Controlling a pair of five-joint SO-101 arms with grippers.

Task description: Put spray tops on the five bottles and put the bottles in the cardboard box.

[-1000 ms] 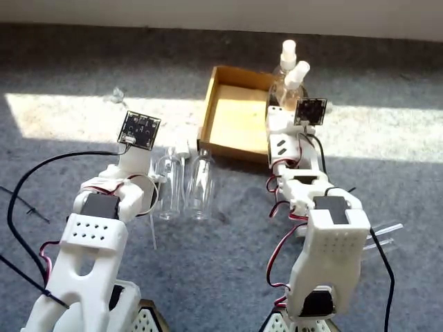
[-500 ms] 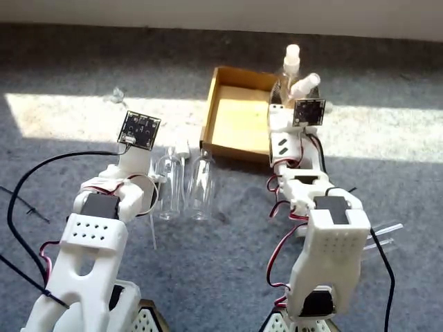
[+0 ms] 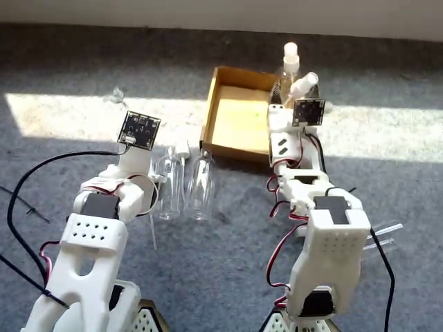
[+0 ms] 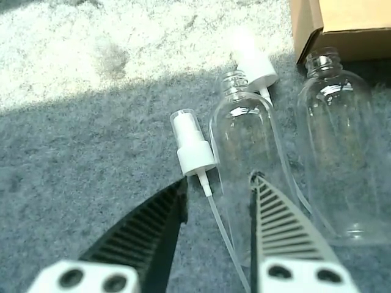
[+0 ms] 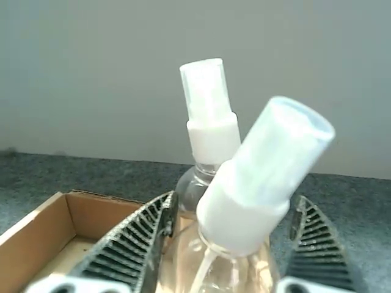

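The left arm (image 3: 93, 235) is stretched forward and low, and the left gripper (image 4: 219, 182) points downward with its two jaws apart. The right arm (image 3: 331, 235) reaches further ahead, and the right gripper (image 5: 232, 204) is raised, its jaws open around a capped spray bottle (image 5: 256, 177).

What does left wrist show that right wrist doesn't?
Left wrist: two uncapped bottles lying on their sides, two loose spray tops beside them, and the open left tool close by. Right wrist: a tilted capped bottle between the right tool's open jaws, with an upright capped bottle behind it. Both: a corner of the cardboard box and grey carpet.
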